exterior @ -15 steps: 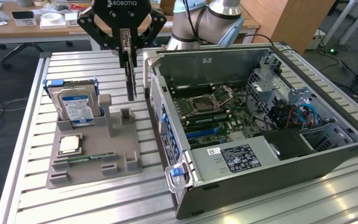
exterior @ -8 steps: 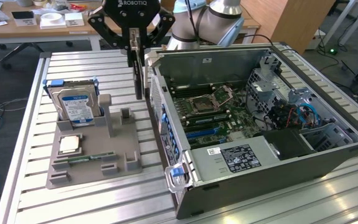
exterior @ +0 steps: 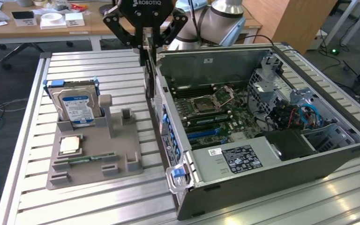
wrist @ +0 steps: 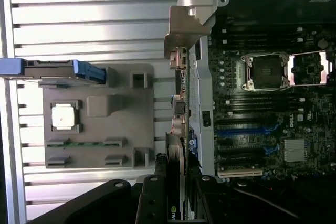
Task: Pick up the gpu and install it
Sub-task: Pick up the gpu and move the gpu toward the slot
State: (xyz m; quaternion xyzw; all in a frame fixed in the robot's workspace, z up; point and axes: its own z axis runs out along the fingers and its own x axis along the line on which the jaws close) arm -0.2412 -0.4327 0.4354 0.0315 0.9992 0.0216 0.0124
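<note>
- gpu (exterior: 149, 82): you have it in the claw. It hangs upright and edge-on, a slim dark strip at 12 o'clock in the exterior view.
- gripper (exterior: 147, 52): the claw is narrow, with both fingers pinched on the upper part of the card. In the wrist view, the card (wrist: 176, 156) runs away from the camera between the fingers.
- Position: the card sits just beside the far corner of the open computer case (exterior: 261, 187), outside its rear wall. You cannot tell whether the card touches the wall.
- motherboard (exterior: 221, 115): it lies flat inside the case, at 4 o'clock from the card. The processor socket (exterior: 205, 100) is bare. The blue slots (exterior: 202, 134) lie at 6 o'clock from the socket.
- grey holder tray (exterior: 120, 140): it rests on the slatted table (exterior: 105, 70), at 8 o'clock from the card and well apart from it.
- hard drive (exterior: 77, 108): it stands upright in the tray's 11 o'clock corner, blue-white label showing.
- processor chip (exterior: 71, 145): it lies flat on the tray. The green memory stick (exterior: 83, 160) is at 6 o'clock from it.
</note>
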